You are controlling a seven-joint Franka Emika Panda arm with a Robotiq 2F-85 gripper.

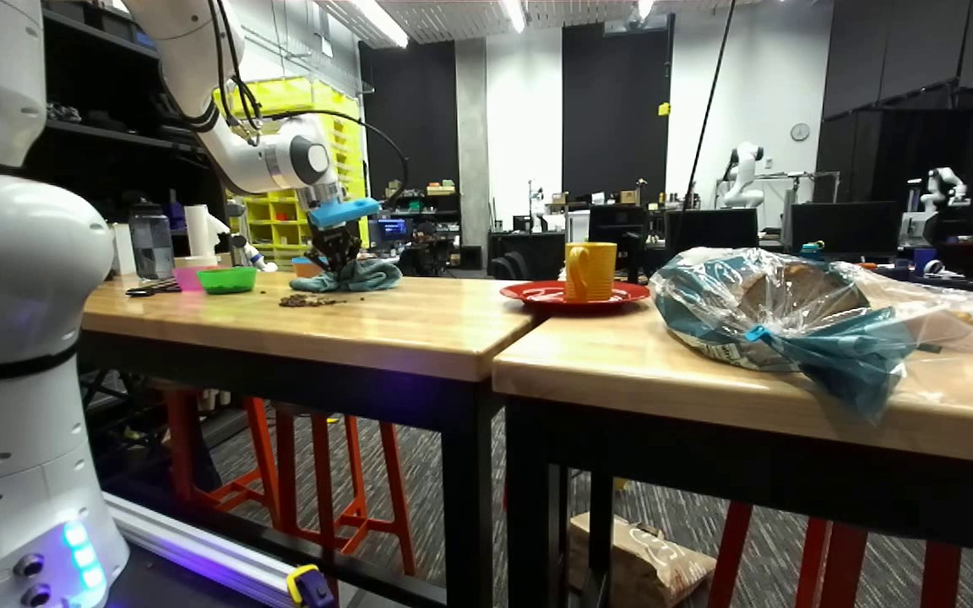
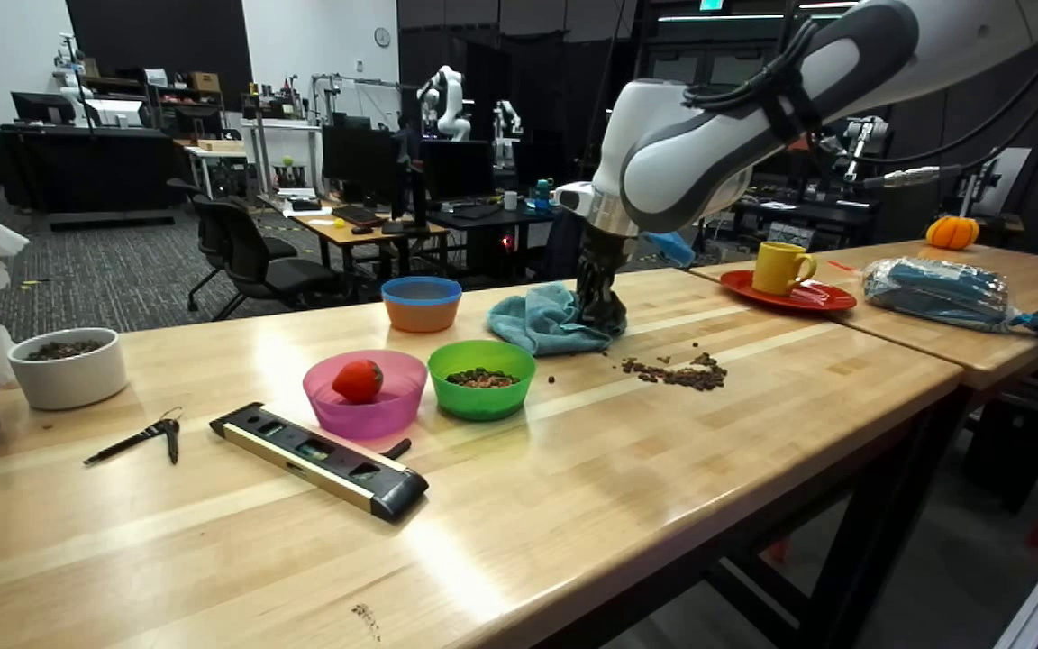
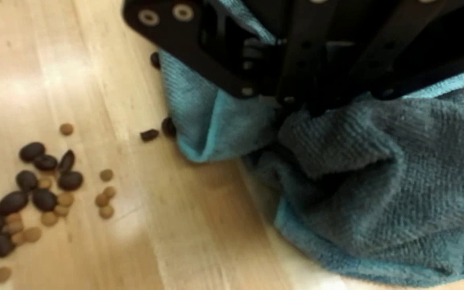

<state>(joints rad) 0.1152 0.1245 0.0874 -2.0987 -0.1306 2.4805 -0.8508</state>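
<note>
My gripper (image 2: 602, 314) points down at the tabletop, pressed into a crumpled teal cloth (image 2: 541, 322). In the wrist view the dark finger links (image 3: 308, 106) come together over the cloth (image 3: 417, 181), which bunches between and around them. The fingertips are buried in the folds. The cloth rests on the table and spreads to one side of the gripper. A scattered patch of dark beans and small tan lentils (image 3: 44, 199) lies on the wood beside the cloth; the patch also shows in an exterior view (image 2: 690, 372). A few dark beans touch the cloth's edge.
Near the cloth stand an orange bowl with a blue rim (image 2: 420, 313), a green bowl (image 2: 483, 404) holding beans and a pink bowl (image 2: 364, 419) with a strawberry. A level (image 2: 321, 461) and white ramekin (image 2: 68, 383) lie farther off. A yellow mug (image 2: 778, 269) sits on a red plate (image 2: 834, 299).
</note>
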